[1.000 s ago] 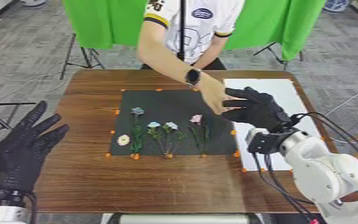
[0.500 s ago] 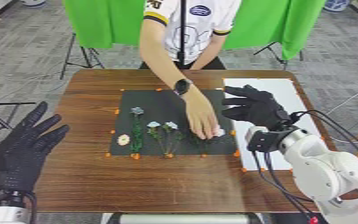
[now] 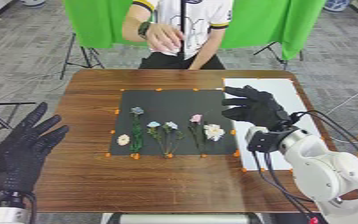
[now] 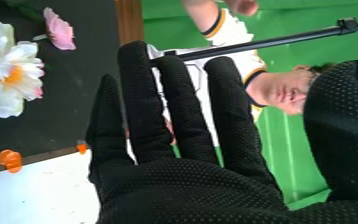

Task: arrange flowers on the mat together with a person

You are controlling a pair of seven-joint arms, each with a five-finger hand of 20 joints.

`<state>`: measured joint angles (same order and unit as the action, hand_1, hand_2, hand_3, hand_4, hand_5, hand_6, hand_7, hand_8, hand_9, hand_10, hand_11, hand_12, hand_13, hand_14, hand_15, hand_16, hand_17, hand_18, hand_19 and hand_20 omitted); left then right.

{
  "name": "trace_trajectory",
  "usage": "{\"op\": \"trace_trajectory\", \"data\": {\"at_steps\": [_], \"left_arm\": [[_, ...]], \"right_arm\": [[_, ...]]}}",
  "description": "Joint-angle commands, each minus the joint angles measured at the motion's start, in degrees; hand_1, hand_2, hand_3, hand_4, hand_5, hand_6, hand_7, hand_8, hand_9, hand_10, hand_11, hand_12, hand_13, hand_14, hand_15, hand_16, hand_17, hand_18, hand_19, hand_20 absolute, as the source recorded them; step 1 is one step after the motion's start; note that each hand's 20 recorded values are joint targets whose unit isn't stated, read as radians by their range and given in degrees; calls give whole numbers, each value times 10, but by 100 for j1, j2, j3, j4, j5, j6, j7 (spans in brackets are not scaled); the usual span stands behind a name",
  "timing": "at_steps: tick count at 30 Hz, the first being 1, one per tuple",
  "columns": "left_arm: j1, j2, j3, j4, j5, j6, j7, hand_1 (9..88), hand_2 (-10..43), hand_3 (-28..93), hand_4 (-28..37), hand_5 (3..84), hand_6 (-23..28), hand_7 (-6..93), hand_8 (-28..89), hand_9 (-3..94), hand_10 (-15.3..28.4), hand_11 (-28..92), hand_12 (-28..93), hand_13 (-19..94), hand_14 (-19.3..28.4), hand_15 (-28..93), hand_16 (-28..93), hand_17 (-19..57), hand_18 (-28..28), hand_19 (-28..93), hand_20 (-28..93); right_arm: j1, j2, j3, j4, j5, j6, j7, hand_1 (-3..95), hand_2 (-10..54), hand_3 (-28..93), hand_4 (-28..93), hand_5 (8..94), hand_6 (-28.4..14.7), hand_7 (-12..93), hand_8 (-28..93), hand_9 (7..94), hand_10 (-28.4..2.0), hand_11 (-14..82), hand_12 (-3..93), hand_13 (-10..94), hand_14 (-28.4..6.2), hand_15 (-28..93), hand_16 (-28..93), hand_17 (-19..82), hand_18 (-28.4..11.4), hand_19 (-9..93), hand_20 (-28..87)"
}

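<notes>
Left hand (image 3: 20, 150) open, left of mat (image 3: 167, 102). Round flower (image 3: 123, 140) near near-left corner; stemmed flowers (image 3: 137, 111) rightward; white flower (image 3: 214, 131) inside right edge. Right hand (image 3: 262, 110) open; any adjusting: probably best by stems (image 3: 136, 136), sparing petals (image 4: 7, 102).

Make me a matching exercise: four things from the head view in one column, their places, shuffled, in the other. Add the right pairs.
Things:
1. cream flower
2. right hand
3. blue flower
4. big white flower

Places in the head view:
A. over the white sheet
B. farthest right of the flowers
C. farthest left of the flowers
D. farthest from the robot of the flowers

Right pairs: 1-C, 2-A, 3-D, 4-B
</notes>
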<state>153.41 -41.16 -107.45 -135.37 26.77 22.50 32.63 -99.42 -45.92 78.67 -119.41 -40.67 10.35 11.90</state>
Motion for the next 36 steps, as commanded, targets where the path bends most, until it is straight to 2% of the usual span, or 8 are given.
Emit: {"op": "trace_trajectory", "data": {"at_steps": [1,3,4,6,12,19,22,36], "left_arm": [[49,-82,34,-7,69,-2,-59,197,66,748,-265,292,38,101,-84,287,144,168,128,195,214,414,-36,-91,199,401,175],[-26,-285,30,-17,251,-94,-239,197,67,748,-265,292,38,101,-83,287,144,168,129,195,213,414,-36,-91,199,401,175],[94,-41,23,-20,36,26,-15,197,66,748,-265,292,38,100,-83,286,144,168,128,195,213,414,-36,-91,199,401,175],[122,86,30,-11,-77,78,90,198,66,748,-265,292,38,101,-83,286,144,167,128,195,213,413,-36,-91,199,401,175],[211,237,49,-2,-227,156,285,198,67,748,-264,293,39,101,-83,286,144,168,129,195,213,414,-36,-90,198,401,175],[299,289,14,-17,-242,158,379,198,66,750,-264,292,39,100,-83,286,144,168,129,195,214,415,-36,-90,199,401,175],[257,255,-2,-13,-221,136,330,198,66,750,-264,292,39,100,-83,286,144,169,129,195,214,413,-37,-90,199,401,175],[-34,-130,-75,-8,120,-86,-260,198,67,749,-264,291,39,100,-82,286,143,167,128,195,216,414,-37,-89,201,401,173]], "right_arm": [[-47,-7,24,-14,-8,0,-16,223,19,749,-254,503,-1,138,-122,484,-178,130,152,381,-197,476,109,33,-225,566,218],[-37,-6,18,-14,-19,1,5,223,20,749,-254,503,-1,138,-123,484,-178,130,152,381,-197,476,110,33,-225,566,219],[-24,-13,7,-9,-30,6,5,223,20,749,-254,503,-1,138,-123,484,-178,130,152,381,-197,476,110,33,-225,566,219],[-27,-5,9,-5,9,-1,-21,222,20,749,-255,503,-1,138,-123,484,-179,130,152,382,-197,477,110,33,-225,566,219],[-34,-21,-8,-11,-31,6,3,222,23,748,-255,504,-1,138,-123,485,-179,130,152,383,-197,477,109,33,-224,566,219],[-21,-21,-35,-17,11,24,-28,222,25,748,-254,505,-1,138,-123,485,-178,130,151,383,-198,478,109,33,-224,567,220],[-6,-8,-44,-16,-16,13,-21,221,25,748,-254,505,-1,138,-123,485,-179,130,151,383,-197,478,109,33,-224,567,220],[-16,-18,-45,-32,-21,37,9,221,26,749,-254,505,0,139,-123,487,-178,131,151,384,-198,479,108,32,-224,566,220]]}}
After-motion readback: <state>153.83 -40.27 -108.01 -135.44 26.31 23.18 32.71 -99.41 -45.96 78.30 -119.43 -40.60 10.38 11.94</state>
